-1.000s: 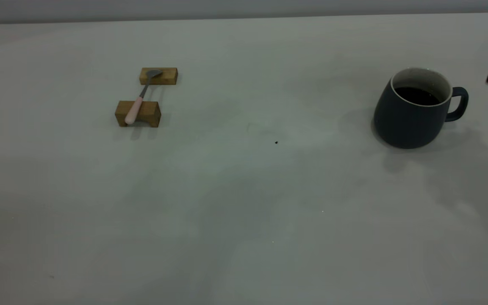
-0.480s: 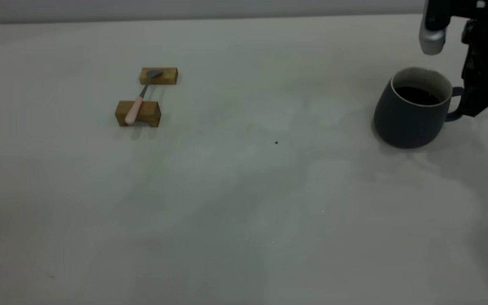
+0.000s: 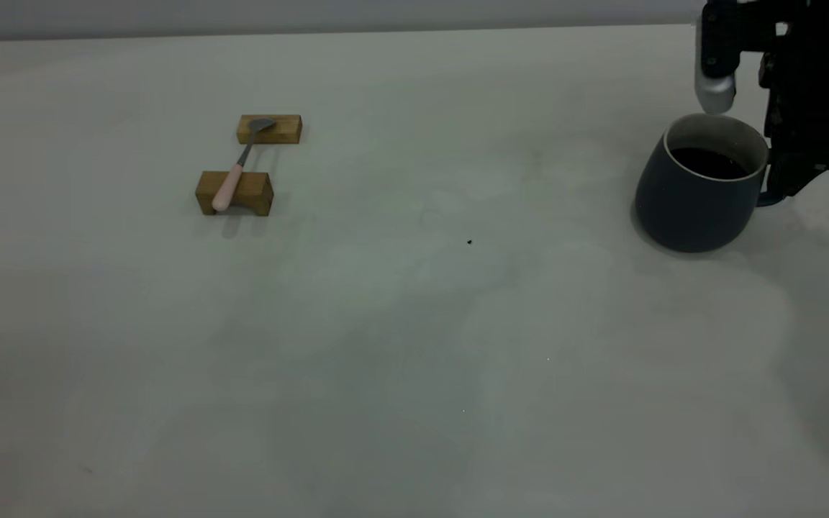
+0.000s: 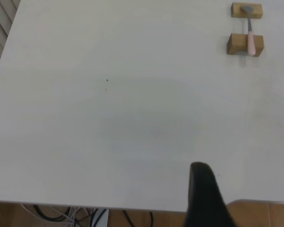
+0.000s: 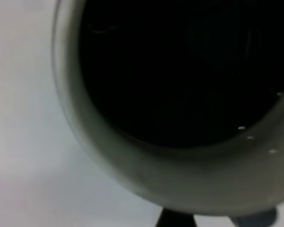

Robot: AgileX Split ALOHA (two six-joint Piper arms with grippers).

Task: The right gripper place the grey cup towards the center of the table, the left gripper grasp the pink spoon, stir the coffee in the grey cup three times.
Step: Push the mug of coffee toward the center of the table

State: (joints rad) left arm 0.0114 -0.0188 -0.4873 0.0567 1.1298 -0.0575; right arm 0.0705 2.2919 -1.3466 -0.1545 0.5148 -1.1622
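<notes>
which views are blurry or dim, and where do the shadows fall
Exterior view: dim and flat, with soft shadows on the table beside the grey cup and under the right gripper. Left wrist view: brighter and fairly sharp, the pink spoon clear, one dark finger soft in front. Right wrist view: out of focus, filled by the cup's rim and coffee.

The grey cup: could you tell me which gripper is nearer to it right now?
Right. The right gripper is down at the grey cup's handle. The left gripper is out of the exterior view, at the table's edge.
</notes>
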